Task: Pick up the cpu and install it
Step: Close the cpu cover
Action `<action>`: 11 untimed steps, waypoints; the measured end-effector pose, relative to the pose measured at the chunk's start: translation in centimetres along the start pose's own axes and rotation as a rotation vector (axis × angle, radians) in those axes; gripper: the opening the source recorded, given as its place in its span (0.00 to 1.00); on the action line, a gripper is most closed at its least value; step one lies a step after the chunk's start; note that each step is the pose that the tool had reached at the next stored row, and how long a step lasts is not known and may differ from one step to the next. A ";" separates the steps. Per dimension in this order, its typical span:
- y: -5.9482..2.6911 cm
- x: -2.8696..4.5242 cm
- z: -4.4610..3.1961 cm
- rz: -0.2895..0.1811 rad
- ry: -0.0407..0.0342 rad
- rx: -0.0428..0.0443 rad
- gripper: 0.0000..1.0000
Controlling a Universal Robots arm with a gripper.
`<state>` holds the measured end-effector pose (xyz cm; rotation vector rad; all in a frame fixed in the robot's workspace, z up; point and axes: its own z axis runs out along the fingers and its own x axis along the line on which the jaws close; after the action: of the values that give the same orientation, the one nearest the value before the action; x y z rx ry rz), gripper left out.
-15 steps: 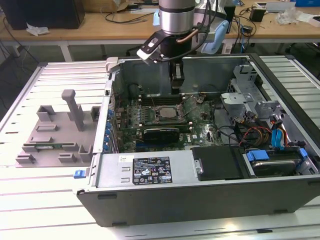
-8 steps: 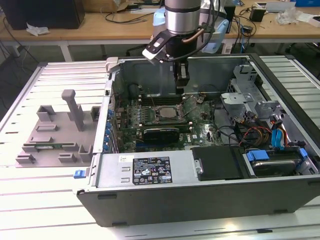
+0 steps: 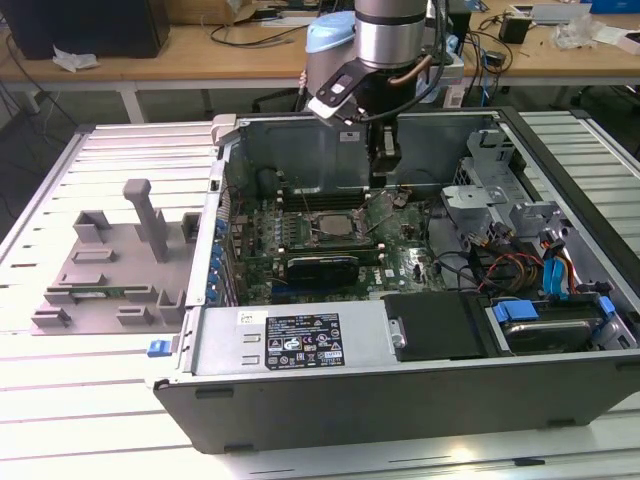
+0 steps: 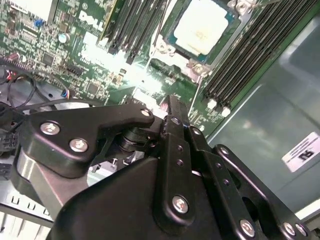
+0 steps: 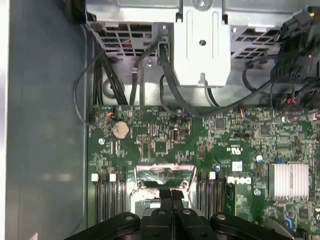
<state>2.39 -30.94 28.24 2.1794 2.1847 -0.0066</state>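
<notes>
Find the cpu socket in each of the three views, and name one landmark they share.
Exterior view: the cpu socket sits on the motherboard, to the exterior view's left of the gripper.
First wrist view: the socket lies just beyond the gripper, partly hidden by it.
Second wrist view: the socket lies beyond the gripper, with the cpu seated inside.
Shared landmark: black memory slots flank the socket.

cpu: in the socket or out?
In. In the second wrist view the cpu lies flat inside the socket frame on the motherboard. Whether it is latched down: cannot tell.
</notes>
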 end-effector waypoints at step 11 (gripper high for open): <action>3.55 -0.01 0.13 0.000 -0.0001 0.0000 0.11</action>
<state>5.95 -30.94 28.24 2.1793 2.1847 -0.0066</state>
